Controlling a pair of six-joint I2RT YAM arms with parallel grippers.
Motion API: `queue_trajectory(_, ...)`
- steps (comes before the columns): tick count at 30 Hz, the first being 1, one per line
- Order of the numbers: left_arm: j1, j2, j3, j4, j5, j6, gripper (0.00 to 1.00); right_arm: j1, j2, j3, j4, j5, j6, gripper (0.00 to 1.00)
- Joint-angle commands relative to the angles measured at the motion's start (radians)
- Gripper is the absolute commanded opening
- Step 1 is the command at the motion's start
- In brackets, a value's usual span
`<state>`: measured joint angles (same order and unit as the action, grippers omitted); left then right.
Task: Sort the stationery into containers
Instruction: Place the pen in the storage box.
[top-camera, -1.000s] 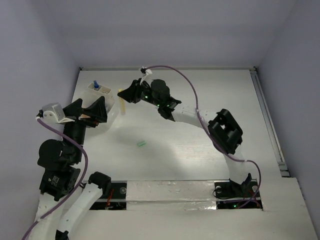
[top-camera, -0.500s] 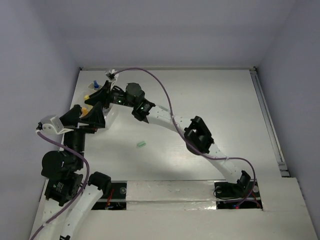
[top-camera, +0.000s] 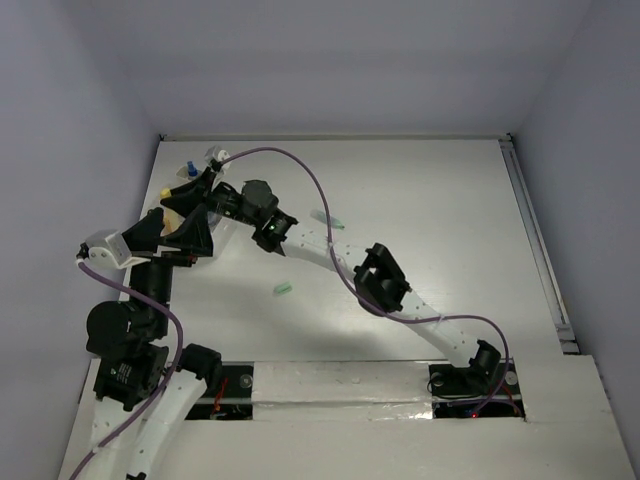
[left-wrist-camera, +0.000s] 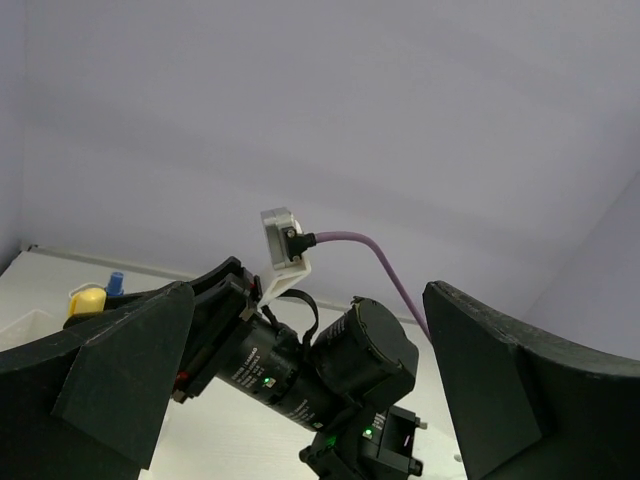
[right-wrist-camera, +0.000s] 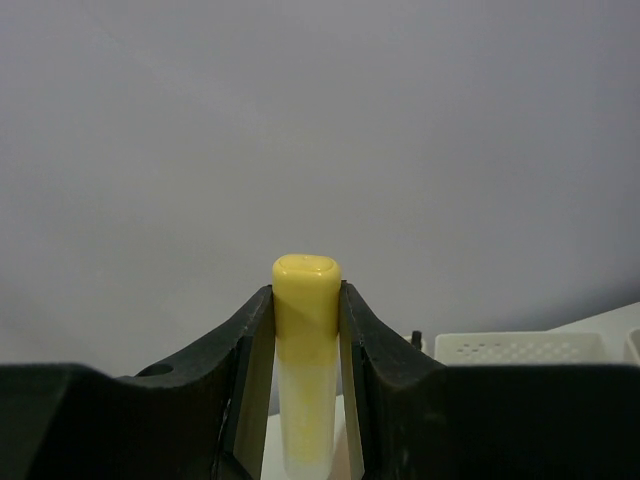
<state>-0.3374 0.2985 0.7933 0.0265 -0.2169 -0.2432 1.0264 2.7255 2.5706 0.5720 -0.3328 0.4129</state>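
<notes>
Right wrist view: the right hand (right-wrist-camera: 306, 300) is clamped on a yellow marker (right-wrist-camera: 306, 330), rounded yellow end up, a finger pressed against each side. The rim of an off-white bin (right-wrist-camera: 520, 347) shows at four o'clock behind it. From the top external view, that hand is at the ten o'clock corner of the desk (top-camera: 430, 200), over the cluster of bins. The left hand (top-camera: 175, 232) hangs there too, jaws spread wide and holding nothing.

Crowding is the main hazard. In the left wrist view the right arm's wrist (left-wrist-camera: 300, 375) fills the gap between the left hand's fingers, so a sideways swing by either arm could knock the two together. That could jolt the marker loose or shove a bin. Let go from up here, the long marker might well bounce off a divider or over the rim, and the pictures do not show which compartment lies beneath it. A blue-capped pen (top-camera: 190, 165) stands at twelve o'clock from the hands and could be clipped on the way down. The purple cable (top-camera: 262, 150) arcs over the same patch and may snag.

Elsewhere, a green eraser (top-camera: 283, 289) lies loose at five o'clock from the hands, well apart from the bins. A slim pale green item (top-camera: 328, 219) rests at three o'clock, near the right forearm. Both are unsorted.
</notes>
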Motion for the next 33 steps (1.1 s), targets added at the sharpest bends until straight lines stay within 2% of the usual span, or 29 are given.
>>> queue_trajectory(1, 0.012, 0.008, -0.005, 0.064, 0.030, -0.005, 0.99, 0.017, 0.025, 0.072, 0.114, 0.124, -0.060, 0.00)
queue_trajectory(12, 0.031, 0.013, -0.006, 0.069, 0.056, -0.008, 0.99, 0.017, 0.080, 0.080, 0.118, 0.173, -0.056, 0.00)
queue_trajectory(25, 0.031, 0.008, -0.008, 0.070, 0.063, -0.011, 0.99, 0.026, 0.065, 0.031, 0.112, 0.138, -0.082, 0.00)
queue_trajectory(33, 0.031, 0.008, -0.008, 0.067, 0.060, -0.011, 0.99, 0.026, 0.037, -0.004, 0.118, 0.133, -0.080, 0.31)
